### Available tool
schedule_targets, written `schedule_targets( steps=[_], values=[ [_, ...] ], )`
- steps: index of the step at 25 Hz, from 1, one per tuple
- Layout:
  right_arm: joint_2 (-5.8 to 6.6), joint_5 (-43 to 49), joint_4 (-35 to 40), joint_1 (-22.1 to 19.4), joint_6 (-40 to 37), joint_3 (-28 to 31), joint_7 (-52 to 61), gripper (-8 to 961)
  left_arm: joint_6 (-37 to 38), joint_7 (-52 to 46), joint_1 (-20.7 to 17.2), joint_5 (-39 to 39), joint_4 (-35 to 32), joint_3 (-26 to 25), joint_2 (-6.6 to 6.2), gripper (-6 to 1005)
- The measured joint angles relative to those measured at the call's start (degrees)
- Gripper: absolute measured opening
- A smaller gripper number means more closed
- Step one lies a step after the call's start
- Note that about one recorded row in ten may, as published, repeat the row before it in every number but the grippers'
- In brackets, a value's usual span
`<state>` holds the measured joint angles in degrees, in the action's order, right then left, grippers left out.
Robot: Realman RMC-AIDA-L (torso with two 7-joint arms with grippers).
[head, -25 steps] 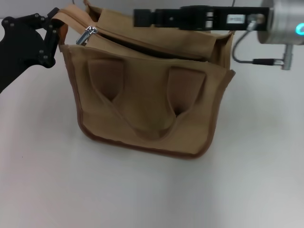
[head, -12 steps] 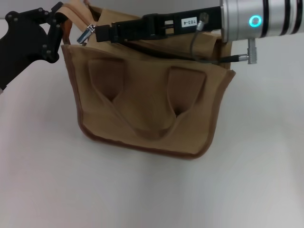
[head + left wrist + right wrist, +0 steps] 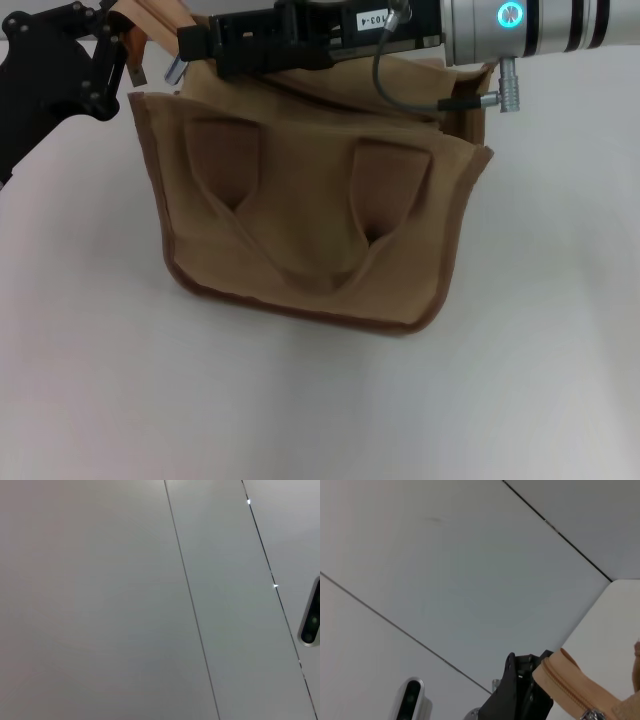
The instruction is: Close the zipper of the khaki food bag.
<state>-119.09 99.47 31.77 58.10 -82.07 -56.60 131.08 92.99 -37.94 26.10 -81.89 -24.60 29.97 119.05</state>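
Khaki food bag (image 3: 310, 220) upright on the white tabletop (image 3: 300, 400), toward its far edge, near face with a single looped handle turned to the head camera. Zipper (image 3: 168, 70) along the bag's top, visible only at the far-left end, where the silver pull tab shows just beside the right gripper's tip; rest of the zip line hidden behind the right arm (image 3: 500, 25). Right gripper (image 3: 195, 45) stretched across the bag's top from the right, fingertips at the pull tab; impossible to tell whether closed on it. Left gripper (image 3: 115, 50) at the bag's far-left top corner, black fingers clamped on the tan zipper tape end (image 3: 150, 20), holding it raised. In the right wrist view: left gripper (image 3: 525, 690) gripping the tape end (image 3: 570, 682), zip teeth visible, metal pull (image 3: 592, 715) at the frame edge, pale wall panels (image 3: 445, 580) behind. In the left wrist view: pale wall panels (image 3: 100, 605) with dark seams, and a black, silver-rimmed device at the right edge.
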Motion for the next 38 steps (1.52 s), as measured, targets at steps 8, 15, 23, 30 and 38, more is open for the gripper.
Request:
schedule_targets(
  steps=[8, 15, 23, 30, 38],
  values=[
    [0.19, 0.17, 0.07, 0.73, 1.78, -2.16, 3.77, 776, 0.00, -0.46, 0.27, 0.06, 0.73, 0.00, 0.07, 34],
    [0.13, 1.56, -0.05, 1.73, 2.22, -2.25, 5.73, 775, -0.28, -0.35, 0.89, 0.57, 1.71, -0.04, 0.05, 36],
    [0.12, 1.58, 0.90, 1.41, 0.62, -2.18, 7.79, 775, -0.90, 0.14, 1.49, 0.79, 1.88, -0.39, 0.03, 39],
    [0.16, 1.58, 2.16, 0.64, 0.33, -2.28, 9.02, 776, -0.79, 0.21, 1.73, 0.88, 1.86, -0.45, 0.03, 42],
    [0.07, 1.58, 2.12, 0.51, 0.91, -2.29, 9.02, 775, 0.36, 0.18, 2.36, 1.67, 1.84, 0.61, 0.04, 44]
  ],
)
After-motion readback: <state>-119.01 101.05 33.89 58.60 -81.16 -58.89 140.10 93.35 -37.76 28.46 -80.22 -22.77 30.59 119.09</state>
